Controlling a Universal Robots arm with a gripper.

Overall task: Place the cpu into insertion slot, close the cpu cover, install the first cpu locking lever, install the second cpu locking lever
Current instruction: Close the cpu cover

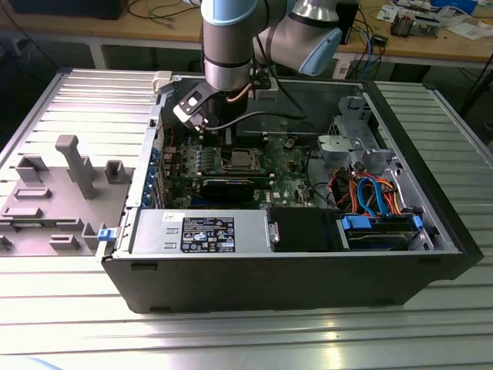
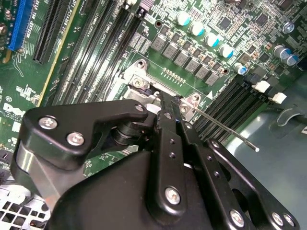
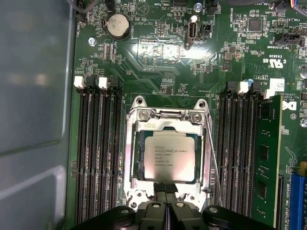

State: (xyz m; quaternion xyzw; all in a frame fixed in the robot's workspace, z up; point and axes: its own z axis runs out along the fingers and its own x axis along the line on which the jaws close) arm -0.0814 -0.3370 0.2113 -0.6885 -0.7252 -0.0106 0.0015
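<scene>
First wrist view: the cpu (image 3: 165,155) sits in its socket (image 3: 138,101) beneath the lowered cpu cover (image 3: 130,158), one edge hidden behind the fingers (image 3: 154,210), which are pressed together with nothing visibly between them.

Silvery square cpu (image 3: 170,156) lies flat, the cpu cover (image 3: 130,158) lowered flat around it.

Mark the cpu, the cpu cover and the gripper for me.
cpu (image 3: 170,157): first wrist view, middle of its metal top.
cpu cover (image 3: 130,158): first wrist view, side bar of frame.
gripper (image 3: 165,189): first wrist view, midway between its fingertips.
</scene>
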